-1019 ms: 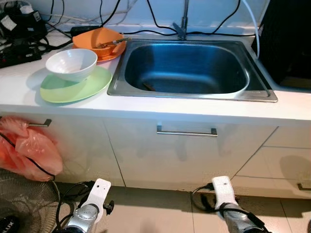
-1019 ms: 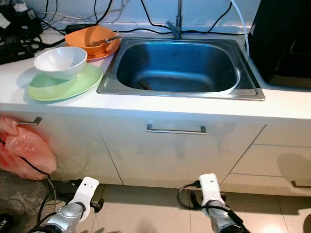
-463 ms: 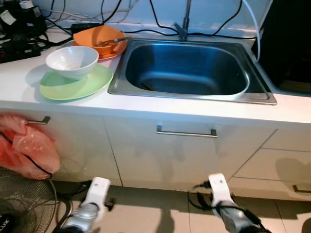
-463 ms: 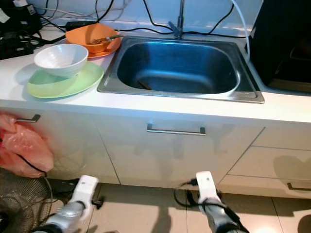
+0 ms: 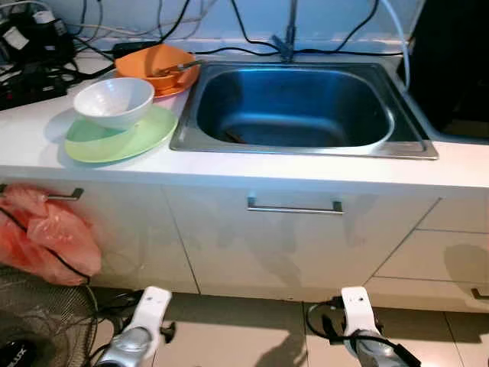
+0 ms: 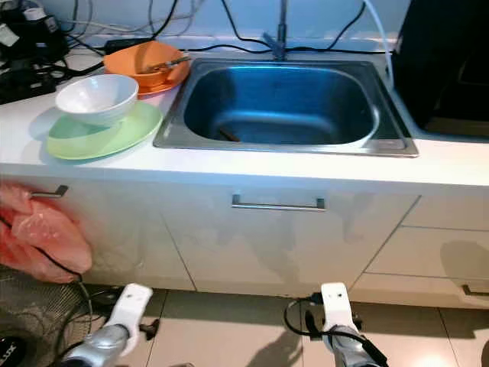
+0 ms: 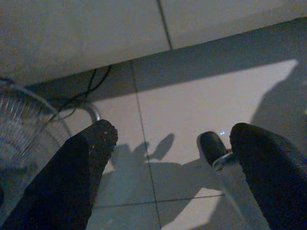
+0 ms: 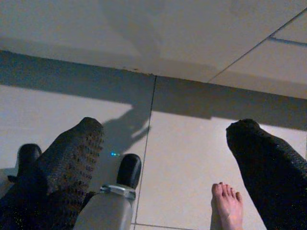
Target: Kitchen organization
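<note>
Both grippers, left [image 7: 163, 163] and right [image 8: 163, 158], hung wide open and empty near the floor, where a step could strike a person's bare foot [image 8: 228, 206] beside the right one.

Two silver arms hanging low at the bottom edge of the head views, left arm [image 5: 141, 336] at lower left and right arm [image 5: 359, 336] at lower right; left end effector [image 7: 168, 158] and right end effector [image 8: 163, 158] each with black fingers spread wide, holding nothing.
</note>
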Controlling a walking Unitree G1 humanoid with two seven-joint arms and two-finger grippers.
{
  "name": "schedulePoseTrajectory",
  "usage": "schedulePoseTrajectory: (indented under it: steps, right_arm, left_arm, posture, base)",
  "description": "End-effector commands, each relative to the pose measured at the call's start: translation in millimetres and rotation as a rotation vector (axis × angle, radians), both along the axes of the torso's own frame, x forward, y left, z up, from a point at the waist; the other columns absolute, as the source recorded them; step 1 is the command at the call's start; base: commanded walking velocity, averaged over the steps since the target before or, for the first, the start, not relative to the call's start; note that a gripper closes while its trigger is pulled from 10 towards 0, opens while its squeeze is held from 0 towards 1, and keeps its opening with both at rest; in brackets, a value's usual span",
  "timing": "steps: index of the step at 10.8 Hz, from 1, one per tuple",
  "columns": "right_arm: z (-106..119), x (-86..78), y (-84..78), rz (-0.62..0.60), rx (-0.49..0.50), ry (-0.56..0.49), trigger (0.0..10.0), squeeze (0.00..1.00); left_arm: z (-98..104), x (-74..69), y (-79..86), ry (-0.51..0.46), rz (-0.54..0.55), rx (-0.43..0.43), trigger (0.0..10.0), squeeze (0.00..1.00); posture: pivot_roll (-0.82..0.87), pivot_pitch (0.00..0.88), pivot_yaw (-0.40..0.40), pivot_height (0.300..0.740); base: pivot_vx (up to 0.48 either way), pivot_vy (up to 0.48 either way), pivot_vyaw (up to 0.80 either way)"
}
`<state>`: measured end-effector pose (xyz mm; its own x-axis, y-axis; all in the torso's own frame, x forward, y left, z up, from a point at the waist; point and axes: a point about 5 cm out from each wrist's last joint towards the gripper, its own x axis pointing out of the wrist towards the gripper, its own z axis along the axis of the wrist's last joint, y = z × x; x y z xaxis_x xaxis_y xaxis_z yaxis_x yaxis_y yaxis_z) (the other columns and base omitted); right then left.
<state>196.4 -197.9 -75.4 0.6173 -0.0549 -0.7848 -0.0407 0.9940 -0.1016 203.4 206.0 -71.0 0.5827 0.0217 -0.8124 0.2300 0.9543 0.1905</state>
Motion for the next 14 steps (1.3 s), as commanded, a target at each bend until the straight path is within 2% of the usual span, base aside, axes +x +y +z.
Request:
schedulePoseTrajectory:
  steps: [1,2,4,8,11,14]
  right_arm:
    - [-0.1,-0.5,-2.5,-0.003,-0.016,0.009,10.0,0.0]
    - [2.1,5.5,3.3,0.004,-0.007,-0.005,10.0,0.0]
    - [7.8,17.2,11.0,0.046,0.007,-0.036,10.0,0.0]
    - [2.6,6.1,1.9,0.077,-0.035,0.008,10.0,0.0]
    - [-1.0,-0.2,3.9,0.089,-0.036,0.027,10.0,0.0]
    - [0.1,4.1,11.0,0.114,-0.032,0.023,10.0,0.0]
  left_arm:
    - [4.0,8.8,-5.4,-0.015,-0.039,-0.001,10.0,0.0]
    - [3.2,8.2,-9.9,-0.009,-0.066,-0.015,10.0,0.0]
    - [-0.1,1.2,-3.5,0.009,-0.011,-0.014,10.0,0.0]
    - [-0.5,0.4,-2.9,0.013,-0.007,-0.004,10.0,0.0]
    - [-2.6,-3.4,-3.2,0.02,0.002,-0.017,10.0,0.0]
    - [-5.0,-9.3,0.8,0.031,0.069,-0.045,10.0,0.0]
  posture:
    - [0.09,0.019,0.045,0.74]
    - [0.08,0.014,0.041,0.74]
    - [0.08,0.008,0.036,0.74]
    - [0.09,0.0,0.027,0.74]
    - [0.09,0.005,0.019,0.74]
    - [0.1,0.013,0.014,0.74]
  base:
    - [0.0,0.0,0.0]
    - [0.0,0.0,0.0]
    - [0.0,0.0,0.0]
    - [0.0,0.0,0.0]
    - [0.0,0.0,0.0]
    - [0.0,0.0,0.0]
